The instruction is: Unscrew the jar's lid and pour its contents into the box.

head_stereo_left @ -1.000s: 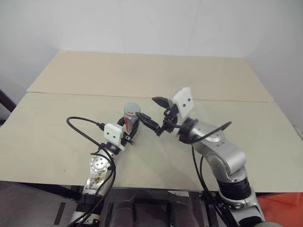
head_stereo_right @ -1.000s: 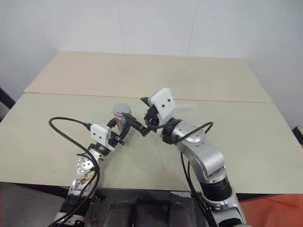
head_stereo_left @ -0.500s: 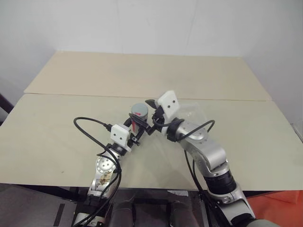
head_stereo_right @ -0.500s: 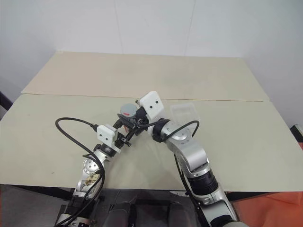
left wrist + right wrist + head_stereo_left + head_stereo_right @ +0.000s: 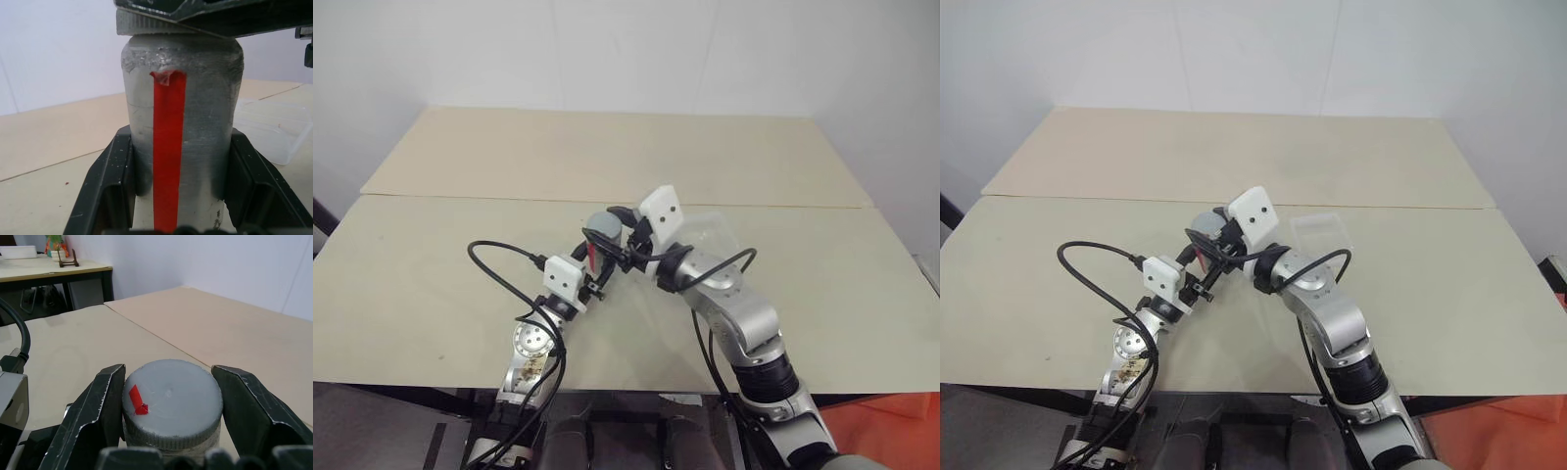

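The left gripper [image 5: 176, 196] is clamping the silvery jar [image 5: 181, 117] upright above the desk's [image 5: 431, 284] middle, while the right gripper [image 5: 168, 404] is pinching its grey lid [image 5: 171, 401]; the clear box [image 5: 1320, 233] is lying just beside.

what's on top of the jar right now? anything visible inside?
The grey lid sits on the jar, with a red tape scrap on it. The right gripper is shut on the lid; the left gripper clamps the body. The contents are hidden by lid and opaque wall.
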Robot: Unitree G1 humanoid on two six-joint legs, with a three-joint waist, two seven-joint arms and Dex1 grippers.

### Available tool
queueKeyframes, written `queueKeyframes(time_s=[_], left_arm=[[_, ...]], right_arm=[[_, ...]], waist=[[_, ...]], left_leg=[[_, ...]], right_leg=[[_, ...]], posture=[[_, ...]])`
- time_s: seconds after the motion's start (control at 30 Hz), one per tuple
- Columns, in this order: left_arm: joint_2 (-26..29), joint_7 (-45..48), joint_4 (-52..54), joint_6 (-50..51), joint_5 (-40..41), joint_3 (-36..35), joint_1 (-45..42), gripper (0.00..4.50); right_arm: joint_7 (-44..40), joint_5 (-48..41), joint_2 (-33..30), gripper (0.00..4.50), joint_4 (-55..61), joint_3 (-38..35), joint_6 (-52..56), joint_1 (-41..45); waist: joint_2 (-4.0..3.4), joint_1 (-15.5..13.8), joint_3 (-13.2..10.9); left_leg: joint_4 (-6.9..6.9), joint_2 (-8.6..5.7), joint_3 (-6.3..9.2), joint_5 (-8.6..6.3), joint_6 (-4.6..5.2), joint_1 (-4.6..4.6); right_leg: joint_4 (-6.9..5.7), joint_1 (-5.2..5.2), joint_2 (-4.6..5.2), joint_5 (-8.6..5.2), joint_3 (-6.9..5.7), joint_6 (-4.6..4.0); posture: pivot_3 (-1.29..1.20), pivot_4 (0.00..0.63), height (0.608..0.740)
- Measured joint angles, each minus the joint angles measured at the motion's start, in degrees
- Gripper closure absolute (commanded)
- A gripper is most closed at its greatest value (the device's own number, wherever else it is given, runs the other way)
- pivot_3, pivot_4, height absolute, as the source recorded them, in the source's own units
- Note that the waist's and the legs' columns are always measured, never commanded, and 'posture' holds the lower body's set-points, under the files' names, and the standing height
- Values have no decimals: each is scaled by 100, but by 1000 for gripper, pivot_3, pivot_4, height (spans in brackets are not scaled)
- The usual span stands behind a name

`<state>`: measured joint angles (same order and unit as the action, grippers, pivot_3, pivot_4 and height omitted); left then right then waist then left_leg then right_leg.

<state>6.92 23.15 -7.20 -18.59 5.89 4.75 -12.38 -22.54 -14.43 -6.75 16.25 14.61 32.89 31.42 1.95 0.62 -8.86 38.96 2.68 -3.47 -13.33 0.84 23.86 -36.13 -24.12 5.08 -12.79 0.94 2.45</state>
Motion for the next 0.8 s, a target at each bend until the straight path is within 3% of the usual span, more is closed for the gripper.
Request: queueKeyframes(time_s=[0.3, 0.53, 0.8], left_arm=[[253, 562, 110, 50, 324, 94, 23, 2525], [542, 1225, 754, 438, 837, 203, 146, 2525], [720, 1712, 1199, 735, 1134, 338, 161, 2525]], right_arm=[[-798, -380, -537, 1736, 6, -239, 6, 49], [-2731, -1091, -1461, 1736, -548, -494, -109, 728], [-5194, -1230, -1713, 1736, -2112, -474, -1035, 1643]], waist=[[0, 4, 0], [0, 10, -1], [0, 15, -1]], left_leg=[[-1, 0, 0, 0, 0, 1], [-3, 3, 1, 0, 0, 0], [-3, 4, 0, 0, 1, -1]], right_leg=[[3, 1, 1, 0, 0, 0], [4, 0, -2, 0, 0, 0], [4, 0, -4, 0, 1, -1]], posture=[[0, 150, 740], [0, 150, 740], [0, 150, 740]])
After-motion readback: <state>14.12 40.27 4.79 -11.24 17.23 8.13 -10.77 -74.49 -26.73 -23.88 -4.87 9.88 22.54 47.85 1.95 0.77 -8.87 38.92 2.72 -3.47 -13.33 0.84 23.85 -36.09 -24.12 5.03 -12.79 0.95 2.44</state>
